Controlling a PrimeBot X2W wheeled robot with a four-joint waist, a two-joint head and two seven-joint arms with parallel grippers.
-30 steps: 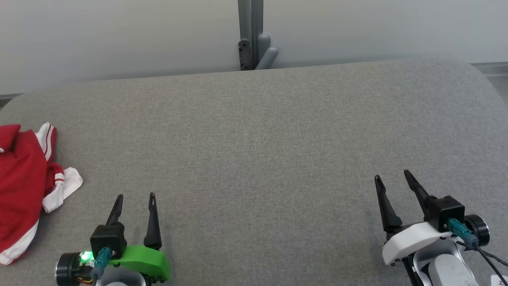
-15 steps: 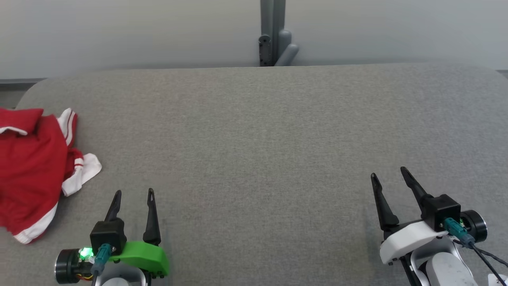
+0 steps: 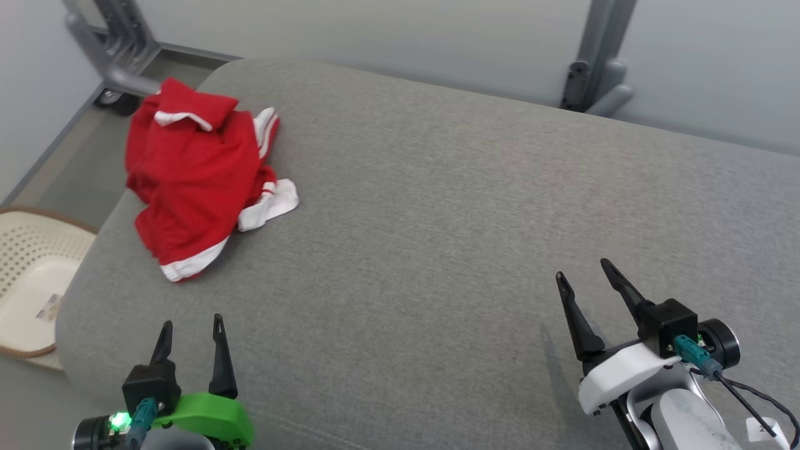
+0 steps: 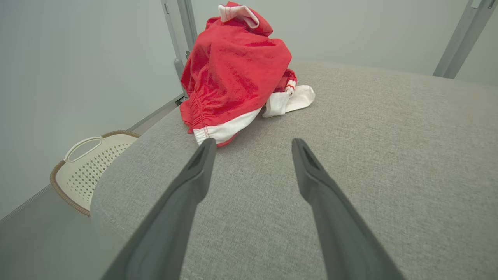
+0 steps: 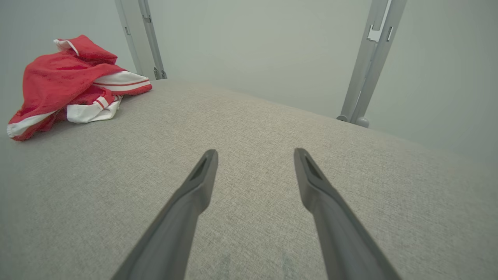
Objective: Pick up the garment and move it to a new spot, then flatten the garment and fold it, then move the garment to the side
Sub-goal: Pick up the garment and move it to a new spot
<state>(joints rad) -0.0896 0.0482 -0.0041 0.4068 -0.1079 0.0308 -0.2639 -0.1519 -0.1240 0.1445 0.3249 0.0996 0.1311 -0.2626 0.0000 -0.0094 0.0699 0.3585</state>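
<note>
Garment [image 3: 194, 175] lay crumpled at far-left corner of padded top [image 3: 437, 187]. We held left gripper [image 3: 191, 320] and right gripper [image 3: 582, 269] spread, empty, by near edge; bare fabric between. Basket [image 3: 25, 262] sat on floor [image 3: 65, 172] off left edge.

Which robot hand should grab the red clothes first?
Probably the left. The left gripper sits open on the same side as the red garment, which lies crumpled just ahead of it. The right gripper, also open, is far across the grey surface.
</note>
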